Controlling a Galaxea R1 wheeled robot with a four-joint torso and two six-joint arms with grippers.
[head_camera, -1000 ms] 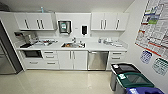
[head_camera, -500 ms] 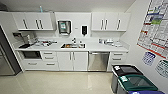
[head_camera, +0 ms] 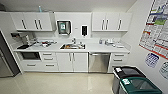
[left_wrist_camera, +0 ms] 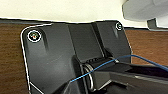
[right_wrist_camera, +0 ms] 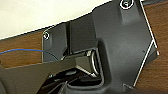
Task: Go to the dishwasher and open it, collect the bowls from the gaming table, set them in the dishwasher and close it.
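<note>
The stainless-steel-fronted dishwasher with a horizontal bar handle [head_camera: 99,62] is seen set under the white tabletop [head_camera: 100,48], to the right of the steel sink [head_camera: 72,46] — its door shut. The task is judged barely begun: the appliance is still to be reached and opened, and the bowls are yet to be collected and loaded. Whether either tool is open or closed cannot be told.

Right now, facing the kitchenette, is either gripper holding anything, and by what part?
That cannot be told: the wrist views do not make the fingers out. The dishwasher stands shut under the counter, untouched.
</note>
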